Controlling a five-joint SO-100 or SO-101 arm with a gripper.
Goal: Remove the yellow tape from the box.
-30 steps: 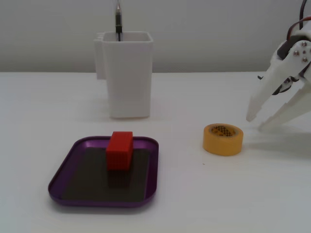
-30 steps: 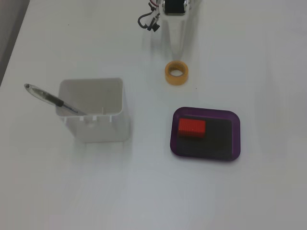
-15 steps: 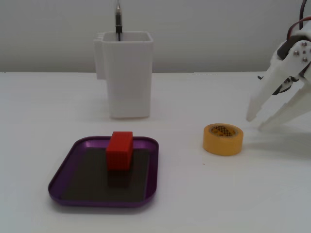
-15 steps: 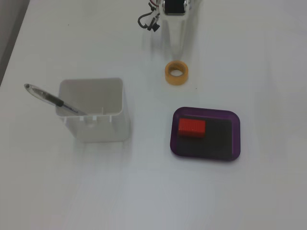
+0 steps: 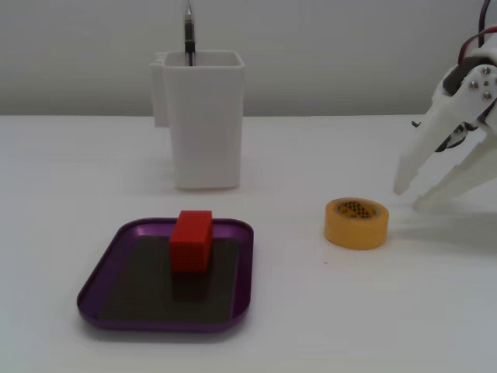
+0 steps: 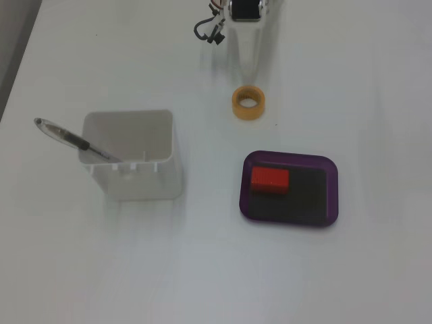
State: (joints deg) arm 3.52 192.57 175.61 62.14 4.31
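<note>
the yellow tape (image 5: 356, 223) is lying flat on the white worktop (image 5: 311, 326), outside the purple box (image 5: 101, 272) holding a red block (image 5: 191, 240), while the empty pincer (image 5: 411, 194) is hovering closed just beside the roll.

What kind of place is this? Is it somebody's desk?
Probably a plain white desk set up for robot practice: a white container holding a pen, a purple tray with a red block, yellow tape, and a robot gripper.

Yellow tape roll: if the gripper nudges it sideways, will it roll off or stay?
The yellow tape roll lies flat on the table, hollow core upward, so it should slide, not roll. It looks rigid and probably light; the closed gripper could easily scoot it.
</note>
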